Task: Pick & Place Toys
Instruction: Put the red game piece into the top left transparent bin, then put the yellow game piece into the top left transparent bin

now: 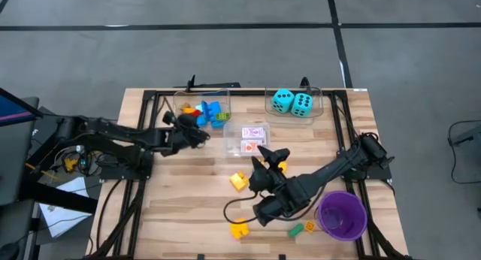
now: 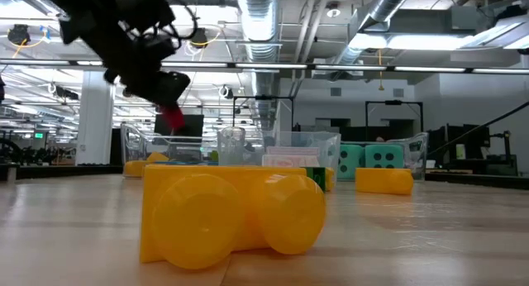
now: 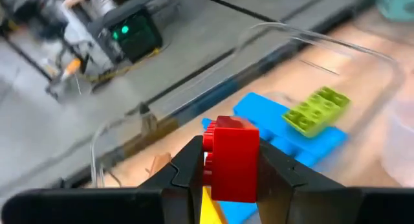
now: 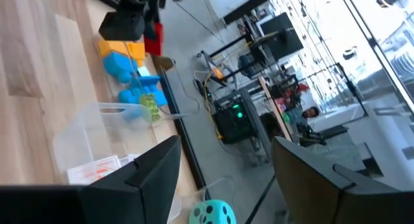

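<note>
My left gripper [image 1: 200, 137] holds a red brick [image 3: 230, 158] in the air at the near edge of the clear bin [image 1: 201, 110], which contains blue [image 3: 291, 123], green [image 3: 317, 109] and yellow bricks. The low view shows the red brick [image 2: 172, 116] under the dark gripper [image 2: 161, 86]. My right gripper [image 4: 223, 146] stands open and empty above mid-table [image 1: 270, 156], beside the bin of red-and-white card packs [image 1: 254, 137]. Two turquoise dice [image 1: 292, 102] sit in a far bin. Yellow bricks [image 1: 238, 181] [image 1: 239, 230] lie on the table. My left gripper pinches the red brick by two opposite sides [image 3: 208, 160] between its two fingers. The fingers come from the table's left, slanting a little downward. The brick sticks out past the fingertips and is lifted clear of the table and bin.
A purple cup [image 1: 342, 215] stands at the near right, with a green brick [image 1: 295, 230] and an orange one [image 1: 310, 226] beside it. A large yellow brick [image 2: 231, 212] fills the foreground of the low view. Black frame bars run along the table's sides.
</note>
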{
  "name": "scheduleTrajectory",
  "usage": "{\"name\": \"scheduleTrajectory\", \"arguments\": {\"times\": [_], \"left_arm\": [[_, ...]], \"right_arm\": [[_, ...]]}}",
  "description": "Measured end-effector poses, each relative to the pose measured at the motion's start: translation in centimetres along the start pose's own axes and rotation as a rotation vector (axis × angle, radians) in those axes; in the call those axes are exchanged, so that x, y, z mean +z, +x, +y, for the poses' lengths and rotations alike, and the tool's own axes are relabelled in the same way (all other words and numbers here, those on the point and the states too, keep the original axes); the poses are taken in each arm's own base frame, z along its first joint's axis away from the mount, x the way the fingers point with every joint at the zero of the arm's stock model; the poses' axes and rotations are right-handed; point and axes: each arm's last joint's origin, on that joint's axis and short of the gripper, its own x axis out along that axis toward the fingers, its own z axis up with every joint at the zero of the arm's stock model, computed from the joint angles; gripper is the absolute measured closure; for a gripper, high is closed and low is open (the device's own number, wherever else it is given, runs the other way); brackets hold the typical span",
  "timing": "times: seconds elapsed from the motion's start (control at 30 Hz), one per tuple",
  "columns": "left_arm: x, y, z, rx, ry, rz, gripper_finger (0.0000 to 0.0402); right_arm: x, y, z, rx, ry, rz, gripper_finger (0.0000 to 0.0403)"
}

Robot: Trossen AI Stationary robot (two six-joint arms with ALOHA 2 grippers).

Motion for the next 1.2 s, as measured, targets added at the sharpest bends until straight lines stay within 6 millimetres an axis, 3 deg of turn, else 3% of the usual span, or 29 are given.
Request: {"name": "scheduleTrajectory", "arguments": {"times": [0.3,0.87,1.2], "left_arm": [[-3.3,2.4,2.3,-0.073,-0.319,-0.056,0.0313],[-3.8,2.9,2.8,-0.061,-0.316,-0.053,0.0307],[-3.8,2.9,2.8,-0.043,-0.322,-0.06,0.0226]], "right_arm": [[-0.1,0.8,-0.3,-0.012,0.013,0.023,0.017],[-0.1,0.8,-0.2,-0.01,0.016,0.023,0.017],[-0.1,0.8,-0.2,-0.006,0.024,0.023,0.017]]}}
